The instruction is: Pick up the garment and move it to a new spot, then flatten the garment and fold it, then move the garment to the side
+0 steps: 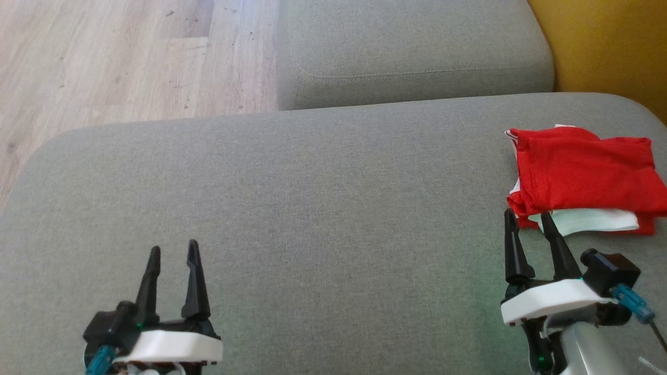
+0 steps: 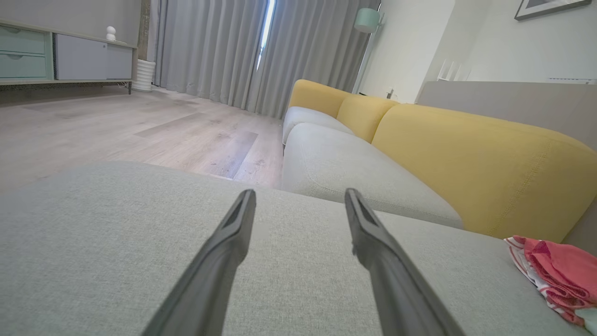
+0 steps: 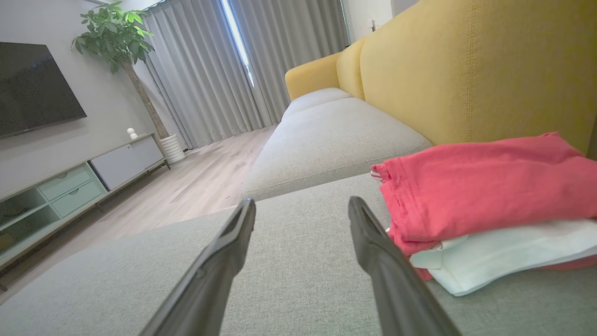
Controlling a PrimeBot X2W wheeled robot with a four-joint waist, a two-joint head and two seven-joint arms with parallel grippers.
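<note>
- At 7 o'clock in the head view, your left black two-fingered gripper (image 1: 174,247) stands wide and empty over the bare grey fabric sofa seat (image 1: 312,182).
- At 4 o'clock, your right black two-fingered gripper (image 1: 527,213) is equally wide and holds nothing. Its fingertips stand just beside the garment's near left corner; whether they touch it cannot be told.
- The folded red cloth garment with a white layer (image 1: 578,166) lies at 3 o'clock, at the seat's right end, near the mustard-yellow backrest (image 1: 609,41).
- It looks folded and set aside, so the step in hand is probably a clean release.
- Draw the right gripper straight back towards 6 o'clock, jaws kept wide, so neither finger snags the white layer jutting from the near edge.
- A second grey seat cushion (image 1: 411,47) lies at 12 o'clock and pale wooden floor (image 1: 104,57) at 11; you need neither.
</note>
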